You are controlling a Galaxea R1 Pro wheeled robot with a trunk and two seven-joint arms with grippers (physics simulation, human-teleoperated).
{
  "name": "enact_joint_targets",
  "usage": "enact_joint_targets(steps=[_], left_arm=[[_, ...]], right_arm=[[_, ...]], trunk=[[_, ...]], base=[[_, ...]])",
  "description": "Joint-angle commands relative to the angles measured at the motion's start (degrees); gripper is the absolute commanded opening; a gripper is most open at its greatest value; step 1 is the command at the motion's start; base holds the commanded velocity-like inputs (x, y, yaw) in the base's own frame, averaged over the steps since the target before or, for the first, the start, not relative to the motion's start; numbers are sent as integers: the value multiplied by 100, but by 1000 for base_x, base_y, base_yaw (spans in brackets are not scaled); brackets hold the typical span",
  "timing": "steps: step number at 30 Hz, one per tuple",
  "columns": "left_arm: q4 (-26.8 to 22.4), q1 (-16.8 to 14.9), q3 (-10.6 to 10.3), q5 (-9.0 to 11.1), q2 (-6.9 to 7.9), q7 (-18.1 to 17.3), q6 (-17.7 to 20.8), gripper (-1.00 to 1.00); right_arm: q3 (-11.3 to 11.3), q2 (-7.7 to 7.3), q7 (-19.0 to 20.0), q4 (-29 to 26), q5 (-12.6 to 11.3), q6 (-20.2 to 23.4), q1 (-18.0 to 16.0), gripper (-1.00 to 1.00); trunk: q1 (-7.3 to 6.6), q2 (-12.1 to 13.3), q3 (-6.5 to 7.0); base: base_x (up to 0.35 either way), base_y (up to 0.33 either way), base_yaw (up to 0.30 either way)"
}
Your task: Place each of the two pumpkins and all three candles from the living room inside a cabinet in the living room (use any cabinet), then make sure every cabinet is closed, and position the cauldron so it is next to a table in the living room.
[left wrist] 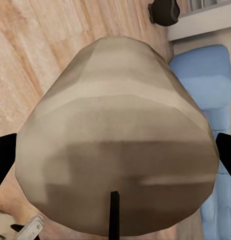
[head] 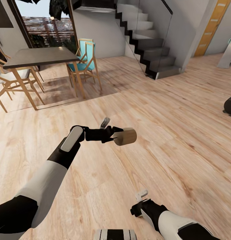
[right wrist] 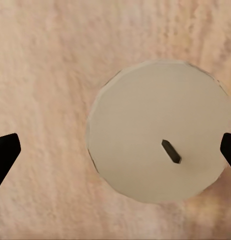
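- Between our left fingers [left wrist: 115, 165] we grip a tan stubby cylinder candle [head: 126, 136], long axis toward three o'clock.
- Our right fingers [right wrist: 115, 150] hang open; a cream round candle [right wrist: 158, 131] lies below.

My head cam looks down across the floor [head: 168, 110] toward the stairs [head: 148, 43]; both wrist cams sit close, facing that same floor.

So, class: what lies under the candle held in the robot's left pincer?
Under the tan candle in the left pincer is light wood plank floor; it hangs clear above it. The planks directly beneath are hidden by the candle.
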Motion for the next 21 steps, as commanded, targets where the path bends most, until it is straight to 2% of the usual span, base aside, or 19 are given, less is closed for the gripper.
enact_joint_targets(steps=[1,8,14,21], left_arm=[[1,0,1,17,0,-2,-2,-100],[-1,0,4,16,0,-2,-2,-100],[1,0,4,23,0,-1,-2,-100],[0,0,4,22,0,0,-2,-100]], right_arm=[[0,-2,0,0,0,0,0,100],[0,-18,-12,-16,14,0,0,100],[0,-15,-304,-25,4,0,0,100],[0,-6,-367,-31,-1,3,-1,100]], trunk=[[2,-2,-23],[5,-3,-45],[5,-3,-45],[5,-3,-45]], base=[[0,0,0],[0,0,0],[0,0,0],[0,0,0]])
